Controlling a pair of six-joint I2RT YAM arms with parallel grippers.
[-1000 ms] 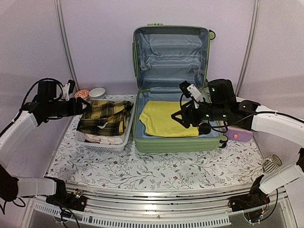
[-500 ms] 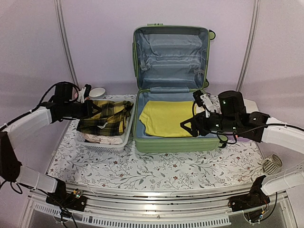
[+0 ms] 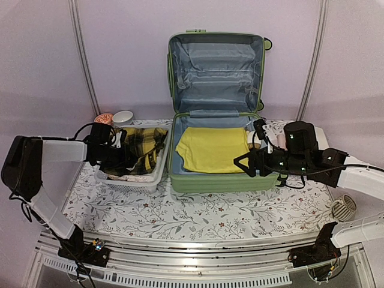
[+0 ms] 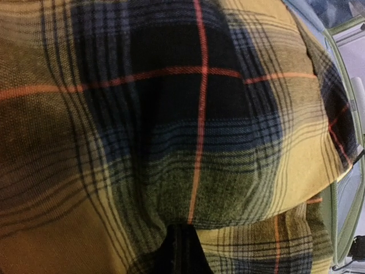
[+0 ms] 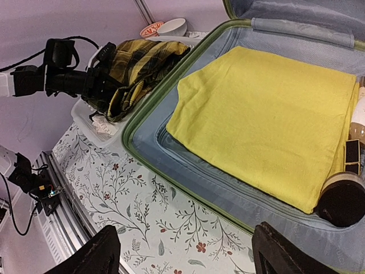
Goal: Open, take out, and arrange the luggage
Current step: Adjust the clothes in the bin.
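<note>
The luggage (image 3: pixel 216 183) is a light-green suitcase lying open, its lid (image 3: pixel 216 72) standing upright at the back. A folded yellow cloth (image 3: pixel 213 150) (image 5: pixel 268 114) lies in its base. To its left a plaid shirt (image 3: pixel 144 147) (image 4: pixel 188 114) fills a white basket (image 3: pixel 129 181). My left gripper (image 3: pixel 123 153) (image 4: pixel 179 254) is shut, its tip pressed into the plaid cloth, which fills most of its wrist view. My right gripper (image 3: pixel 243 163) (image 5: pixel 194 254) hangs open above the suitcase's front right rim, nothing between its fingers (image 5: pixel 108 251).
A dark round jar (image 5: pixel 342 200), a small dark box (image 5: pixel 352 153) and a pale bottle (image 3: pixel 257 139) sit at the suitcase's right side. Two small bowls (image 3: pixel 123 116) (image 3: pixel 103 118) stand behind the basket. A white ribbed round thing (image 3: pixel 343 208) lies at the far right.
My left gripper has shut and moved right and down into the plaid shirt. My right arm has drawn back from over the yellow cloth toward the suitcase's front right rim.
</note>
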